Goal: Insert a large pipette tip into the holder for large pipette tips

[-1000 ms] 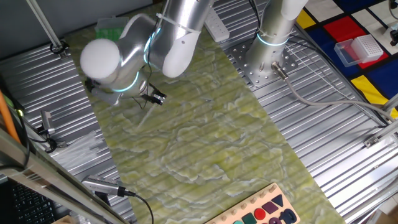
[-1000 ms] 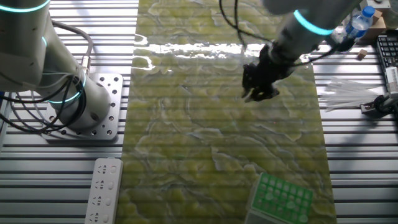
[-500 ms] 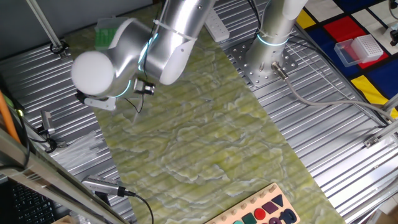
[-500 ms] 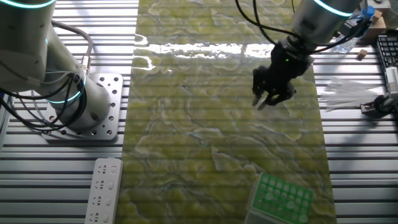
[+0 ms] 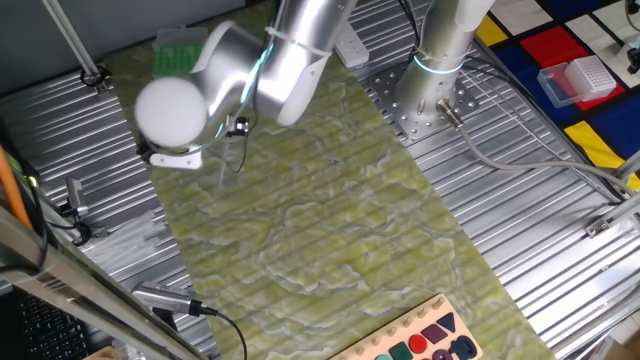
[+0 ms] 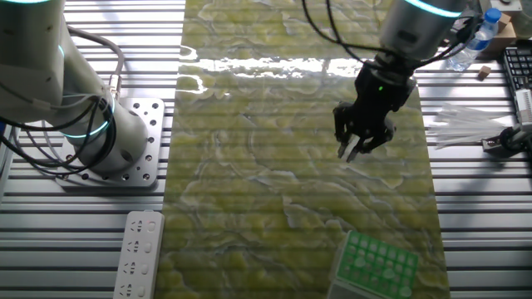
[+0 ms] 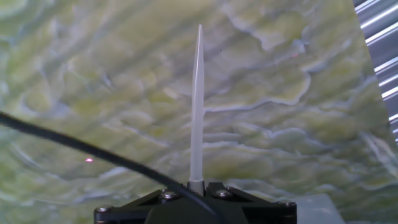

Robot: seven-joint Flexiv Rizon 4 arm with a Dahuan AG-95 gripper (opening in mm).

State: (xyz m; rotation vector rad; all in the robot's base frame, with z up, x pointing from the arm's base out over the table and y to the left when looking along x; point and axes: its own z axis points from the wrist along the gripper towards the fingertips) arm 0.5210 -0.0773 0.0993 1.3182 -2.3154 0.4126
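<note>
My gripper (image 7: 196, 185) is shut on the base of the large pipette tip (image 7: 197, 106), a slender, nearly clear tapered tube that points straight out over the green marbled mat. In the other fixed view the gripper (image 6: 356, 148) hangs above the mat, well up and slightly left of the holder (image 6: 378, 264), a boxy rack with a bright green top at the mat's near edge. In one fixed view the holder (image 5: 178, 50) is partly hidden behind the arm, and the gripper (image 5: 236, 130) is by the mat's left side.
A second arm's base (image 6: 112, 141) and a white power strip (image 6: 137, 253) stand left of the mat. Loose clear tips (image 6: 465, 124) and a bottle (image 6: 480, 31) lie to the right. A clear box with a white grid top (image 5: 578, 78) sits far away.
The gripper, still holding the tip, has moved a little across the mat toward the green holder's side and turned slightly.
</note>
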